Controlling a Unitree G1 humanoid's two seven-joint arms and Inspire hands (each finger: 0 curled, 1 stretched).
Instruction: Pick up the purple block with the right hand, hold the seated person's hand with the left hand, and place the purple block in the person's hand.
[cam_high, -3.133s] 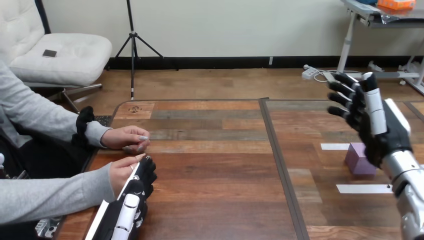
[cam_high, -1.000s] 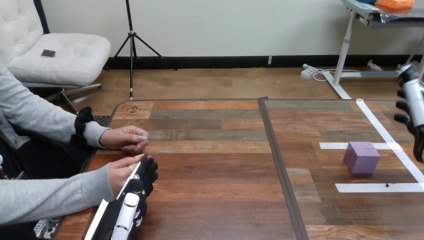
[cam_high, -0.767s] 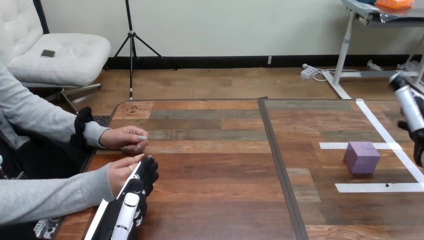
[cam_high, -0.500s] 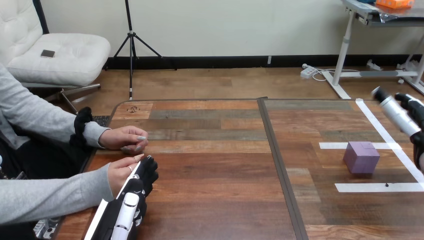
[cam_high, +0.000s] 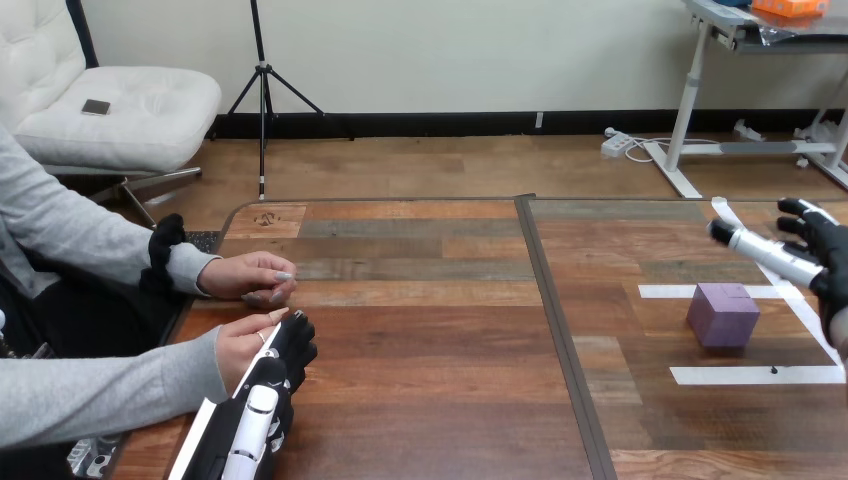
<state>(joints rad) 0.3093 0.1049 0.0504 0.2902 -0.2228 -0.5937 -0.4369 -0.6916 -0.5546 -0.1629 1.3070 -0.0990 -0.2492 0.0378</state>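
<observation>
Head view: the purple block (cam_high: 722, 314) is seen on the worktop (cam_high: 430, 360), untouched, just below and to the left of the right hand (cam_high: 826, 258). That hand is spread wide, and nothing is held. A short reach down-left is likely needed.

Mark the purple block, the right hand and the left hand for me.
purple block (cam_high: 723, 318): head view, on its front face.
right hand (cam_high: 828, 258): head view, on its black palm, by the right edge.
left hand (cam_high: 260, 405): head view, on the white shell of its back.
</observation>
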